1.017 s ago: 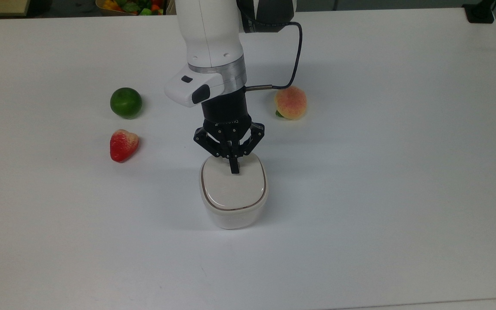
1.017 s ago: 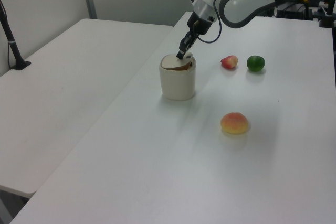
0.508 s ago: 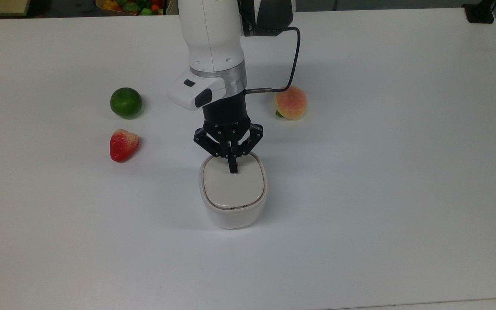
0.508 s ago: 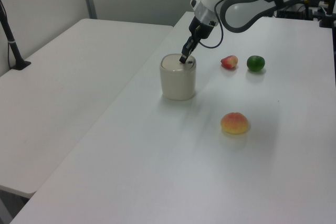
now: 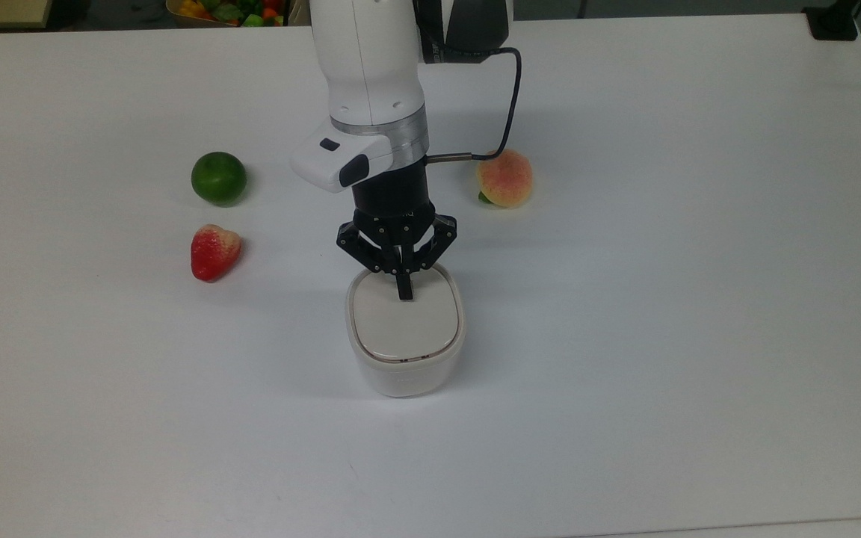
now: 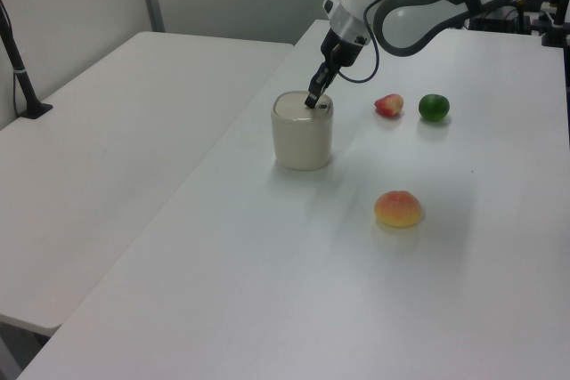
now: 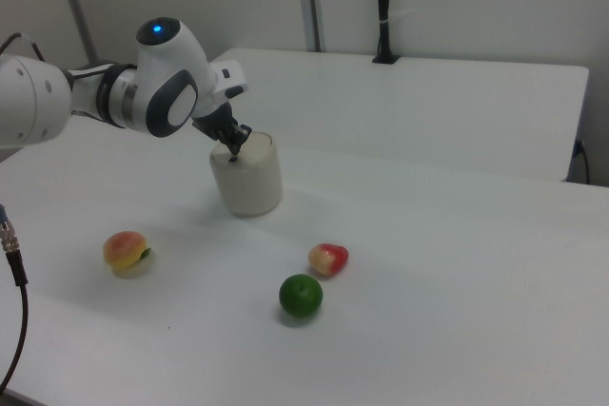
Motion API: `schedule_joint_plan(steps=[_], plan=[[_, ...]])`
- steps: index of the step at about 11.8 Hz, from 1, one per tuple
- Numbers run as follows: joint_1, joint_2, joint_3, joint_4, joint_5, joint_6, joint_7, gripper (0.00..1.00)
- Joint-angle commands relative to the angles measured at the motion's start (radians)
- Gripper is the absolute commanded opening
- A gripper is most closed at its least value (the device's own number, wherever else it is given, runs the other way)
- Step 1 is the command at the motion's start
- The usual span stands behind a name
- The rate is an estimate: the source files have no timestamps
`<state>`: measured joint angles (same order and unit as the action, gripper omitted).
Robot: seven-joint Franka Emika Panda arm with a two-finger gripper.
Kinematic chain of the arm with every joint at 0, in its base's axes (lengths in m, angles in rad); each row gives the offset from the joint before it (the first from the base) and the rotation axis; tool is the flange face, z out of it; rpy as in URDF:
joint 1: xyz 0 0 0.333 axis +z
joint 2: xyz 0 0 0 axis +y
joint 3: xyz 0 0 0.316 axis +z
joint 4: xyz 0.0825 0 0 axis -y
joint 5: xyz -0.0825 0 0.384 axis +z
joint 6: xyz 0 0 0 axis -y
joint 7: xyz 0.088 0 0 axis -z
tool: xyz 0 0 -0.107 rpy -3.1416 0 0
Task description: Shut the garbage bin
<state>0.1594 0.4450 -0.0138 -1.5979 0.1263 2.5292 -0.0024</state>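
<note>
Garbage bin: the garbage bin was a small white tub standing on the white counter, right under the gripper.
Lid: the flat beige lid lay down flat on the tub, level with the rim.
Button: a small dark square sat on the lid just beside the gripper tip in the left view.
Gripper: the black gripper pointed down, and its two fingers were pressed together into one thin tip with nothing between them. The tip touched the lid near the edge closest to the arm.
Arm: the white arm came down from the top view's top, with a black cable looping beside it.
Strawberry: a red strawberry lay well apart from the gripper, to the top view's left.
Lime: a green lime sat near the strawberry, also to the gripper's left in the top view, and a bit farther up.
Peach: a pink and yellow peach sat to the gripper's right in the top view, near the cable.
</note>
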Motion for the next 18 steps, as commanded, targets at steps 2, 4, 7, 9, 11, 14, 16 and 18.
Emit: schedule_joint_plan(steps=[2,4,7,9,11,14,16,18], plan=[[0.006,-0.015,-0.008,-0.042,-0.024,-0.012,0.016,0.0],[0.003,-0.041,-0.008,-0.04,-0.022,-0.023,0.022,0.0],[-0.007,-0.093,-0.006,-0.033,-0.011,-0.114,0.025,0.04],[-0.012,-0.149,-0.008,-0.033,-0.002,-0.212,0.027,0.24],[-0.015,-0.199,-0.011,-0.031,0.006,-0.308,0.027,0.49],[-0.017,-0.288,-0.012,-0.031,0.004,-0.466,0.024,1.0],[-0.021,-0.348,-0.012,-0.031,0.004,-0.574,0.028,1.0],[-0.029,-0.405,-0.012,-0.031,0.004,-0.688,0.028,1.0]])
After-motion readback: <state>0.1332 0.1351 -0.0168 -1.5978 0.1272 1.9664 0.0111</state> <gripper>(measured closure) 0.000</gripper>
